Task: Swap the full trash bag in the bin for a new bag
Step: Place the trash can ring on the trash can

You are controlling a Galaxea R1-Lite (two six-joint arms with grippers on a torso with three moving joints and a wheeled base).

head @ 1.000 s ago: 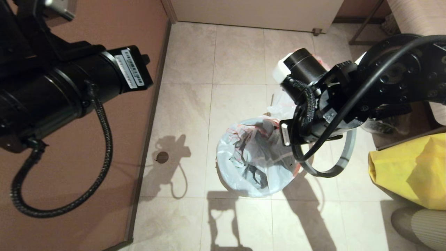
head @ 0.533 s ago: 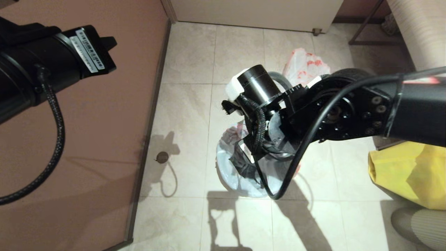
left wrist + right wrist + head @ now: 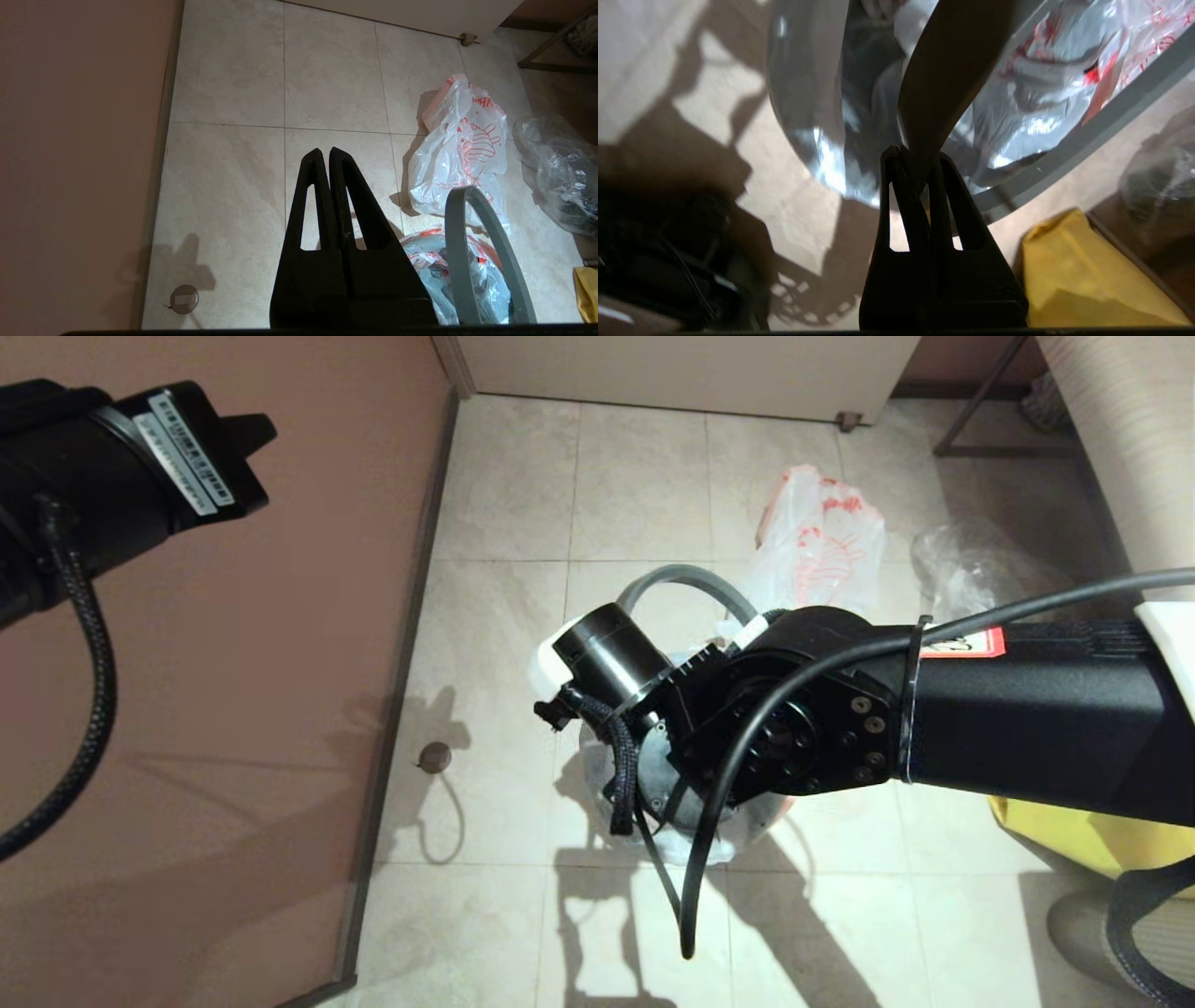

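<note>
the right gripper (image 3: 920,158) is clamped on the thin grey ring rim (image 3: 943,79), its two fingers pinched on the band, and holds it in the air just above the bin (image 3: 597,803). the far arc of the ring rim (image 3: 686,583) rises beyond the right wrist in the head view. under this gripper the bin's mouth is lined with the new bag (image 3: 1017,93), white translucent plastic with red marks, draped over the edge. just beyond the gripper and the bin, the full trash bag (image 3: 817,555) stands on the floor tiles (image 3: 635,476), apart from the bin. a clear bag with dark contents (image 3: 558,172) lies to the right of that, and a yellow bag (image 3: 1083,280) sits close by the gripper's right side.

the left gripper (image 3: 324,154) has its fingers pressed together on nothing, held high, well to the left of the bin.
</note>
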